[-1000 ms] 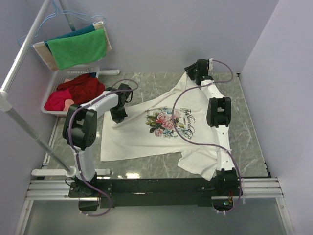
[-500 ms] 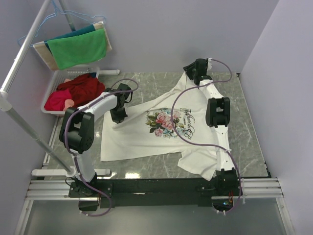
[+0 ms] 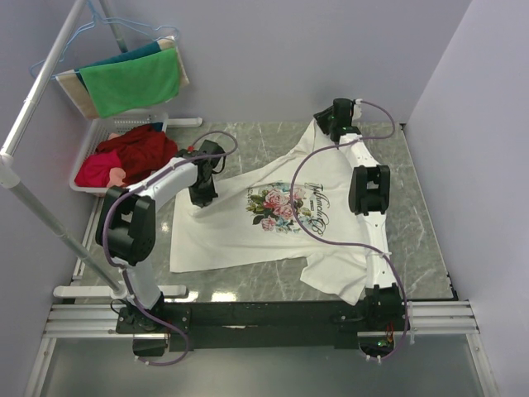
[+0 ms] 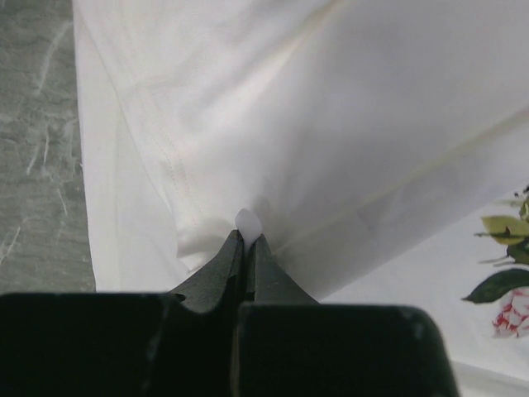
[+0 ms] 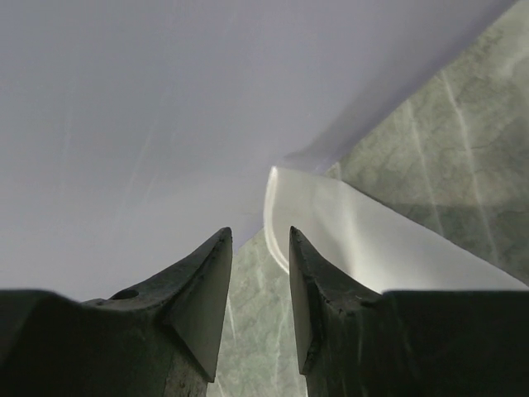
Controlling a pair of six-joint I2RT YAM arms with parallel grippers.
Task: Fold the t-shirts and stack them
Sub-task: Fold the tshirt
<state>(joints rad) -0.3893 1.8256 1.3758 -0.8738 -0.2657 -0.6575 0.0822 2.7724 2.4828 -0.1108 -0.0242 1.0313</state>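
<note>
White cotton lay spread print-up across the marble table (image 3: 421,240). It was the t-shirt (image 3: 240,236), rose print and dark script showing, with one sleeve lying toward the near edge by the right arm's base and the other reaching toward the back wall. It was not yet folded, so I judged the task to be at its opening step: getting hold of two points along the far edge to lift and fold from.

The left gripper (image 3: 201,192) sat at the shirt's far left corner. Through its wrist camera I saw its jaws pressed together on a small nub of white cloth, just beside a stitched hem, with the fabric puckering toward the tips. Pinching there made sense to me, since a corner gives control of the whole edge.

The right gripper (image 3: 331,124) hovered at the far end of the shirt, by the upper sleeve. Its jaws stood apart with bare marble showing through the gap. A curled cloth edge lay just beyond and to the right of the tips, not between them. I judged that this side had no hold and would need to shift onto that edge before closing. Lifting with one arm alone would likely drag the shirt askew.
</note>
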